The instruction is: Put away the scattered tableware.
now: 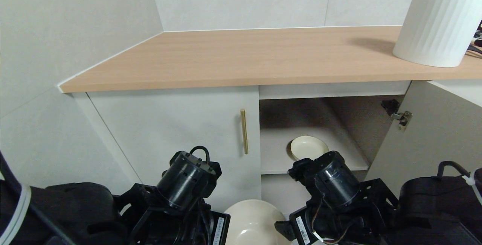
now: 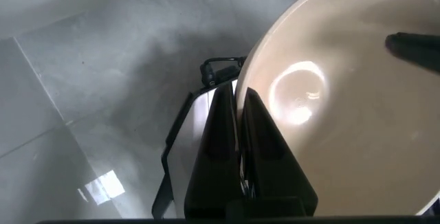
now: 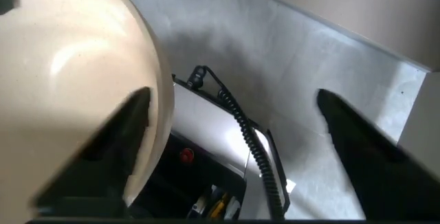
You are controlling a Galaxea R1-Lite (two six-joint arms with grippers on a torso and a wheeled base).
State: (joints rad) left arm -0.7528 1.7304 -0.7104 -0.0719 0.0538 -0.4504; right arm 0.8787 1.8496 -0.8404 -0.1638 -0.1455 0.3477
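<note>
Starting at the left, our left end effector (image 2: 238,110) is clenched on the rim of the large cream bowl (image 2: 344,114), one finger inside the wall and one outside, so the bowl hangs from a single pinch low in front of the cabinet, at 6 o'clock in the head view. We judge that such an edge grip lets the bowl swing, so we would carry it slowly and keep the wrist level. At 11 o'clock from the bowl stands the closed door (image 1: 169,132) with its brass handle (image 1: 244,131), and we should steer clear of that edge. The goal seems to be the shelf (image 1: 271,158) at 12 to 1 o'clock from the bowl, where a small cream dish (image 1: 309,147) already sits towards the front. We would aim for the bare part of the shelf at the dish's 9 o'clock, or set the bowl down behind it, rather than knock the two together. Our right end effector (image 3: 232,100) is released, its fingers spread wide, one of them close by the bowl's inner wall; we cannot tell whether it touches. It could steady the far rim during the lift. The open door (image 1: 433,136) at 3 o'clock leaves the way in free.
</note>
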